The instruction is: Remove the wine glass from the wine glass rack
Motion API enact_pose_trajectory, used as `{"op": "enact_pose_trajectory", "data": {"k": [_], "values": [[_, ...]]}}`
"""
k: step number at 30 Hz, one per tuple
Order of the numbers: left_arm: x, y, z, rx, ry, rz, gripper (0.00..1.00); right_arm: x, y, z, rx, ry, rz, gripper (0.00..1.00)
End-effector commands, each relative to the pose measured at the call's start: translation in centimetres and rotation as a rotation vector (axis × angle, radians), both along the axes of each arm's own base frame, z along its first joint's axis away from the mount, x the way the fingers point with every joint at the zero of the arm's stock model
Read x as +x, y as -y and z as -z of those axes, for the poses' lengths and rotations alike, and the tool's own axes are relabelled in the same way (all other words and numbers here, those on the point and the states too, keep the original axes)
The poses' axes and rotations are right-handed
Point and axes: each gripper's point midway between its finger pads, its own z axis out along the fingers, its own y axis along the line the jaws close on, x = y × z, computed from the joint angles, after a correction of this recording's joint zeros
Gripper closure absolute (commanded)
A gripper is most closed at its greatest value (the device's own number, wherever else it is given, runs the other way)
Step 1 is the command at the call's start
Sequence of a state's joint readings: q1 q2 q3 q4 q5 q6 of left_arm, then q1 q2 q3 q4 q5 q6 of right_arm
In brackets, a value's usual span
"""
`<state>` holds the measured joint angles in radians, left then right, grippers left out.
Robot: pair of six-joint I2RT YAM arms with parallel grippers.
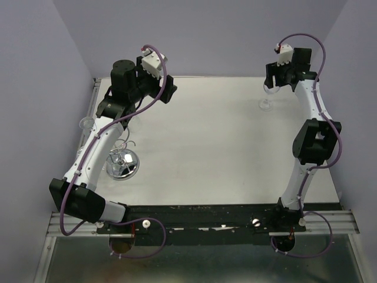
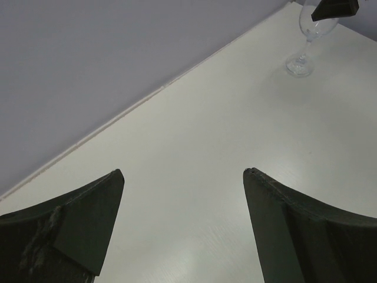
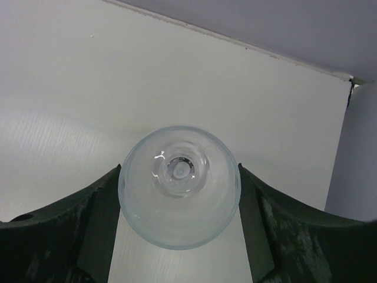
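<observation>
- Right gripper [image 3: 179,171]: jaws spread to the width of a glass bowl; its fingers [image 3: 94,224] sit against the bowl on either side, so it appears to have hold of the wine glass [image 2: 313,29].
- Position of the glass: directly beneath the right wrist, between the jaws, upright; in the left wrist view its foot appears to rest on the table [image 2: 206,118].
- Left gripper [image 2: 184,177]: jaws wide apart and empty; only bare table lies between them; the glass stands well ahead of it.
- Wine glass rack [image 1: 122,162]: well apart from the right gripper, behind the left gripper and just beside that arm's forearm; the held glass is fully clear of its wire loops.
- Step in hand, as judged: removal is done; the glass is being set down.
- Next move, as judged: part the right jaws evenly so neither pad drags the bowl sideways; then lift straight up, since a lateral retreat risks tipping a top-heavy glass.
</observation>
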<state>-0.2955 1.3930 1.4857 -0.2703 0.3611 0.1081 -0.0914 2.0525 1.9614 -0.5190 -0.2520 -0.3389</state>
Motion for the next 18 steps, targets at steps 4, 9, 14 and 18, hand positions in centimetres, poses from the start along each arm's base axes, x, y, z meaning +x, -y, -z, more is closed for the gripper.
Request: {"op": "enact_pose_trajectory", "data": {"k": [4,9,14,18], "values": [[0.1,-0.1,-0.3,0.020,0.009,0.014,0.01,2.1,1.6,-0.9,0.021,0.048,0.072,0.35],[0.1,-0.1,-0.2,0.027,0.007,0.012,0.01,2.4,1.8,-0.3,0.044,0.036,0.095,0.32],[0.2,-0.2,-0.2,0.029,0.008,0.009,0.01,2.3,2.0,0.6,0.053,0.016,0.122,0.16],[0.2,-0.1,-0.4,0.026,0.010,0.012,0.01,2.0,2.5,-0.2,0.050,0.026,0.155,0.00]]}}
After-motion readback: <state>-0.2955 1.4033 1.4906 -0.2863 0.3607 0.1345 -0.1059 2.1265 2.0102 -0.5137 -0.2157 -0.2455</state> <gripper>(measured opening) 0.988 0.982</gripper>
